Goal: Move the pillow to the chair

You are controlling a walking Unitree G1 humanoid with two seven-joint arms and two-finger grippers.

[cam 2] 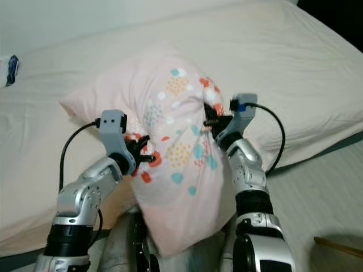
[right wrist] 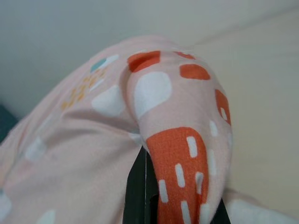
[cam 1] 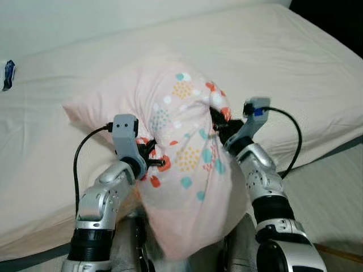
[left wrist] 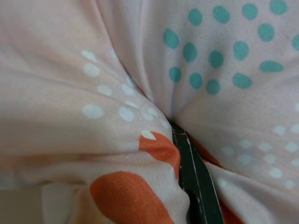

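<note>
Left pincer [cam 1: 152, 162] clamped tight on a fold of the pink patterned pillow [cam 1: 181, 170] at its left side, my right pincer [cam 1: 220, 126] pinching a bunched fold on the opposite side (its wrist camera shows fabric wadded over a black finger [right wrist: 138, 186]). Pillow hangs between my two arms in front of my torso, its lower end sagging toward my body, its far upper corner reaching out over the cream bed [cam 1: 295, 62]. Small dark blue object [cam 1: 8, 74] lies at the bed's far left edge, well apart from the pillow.
</note>
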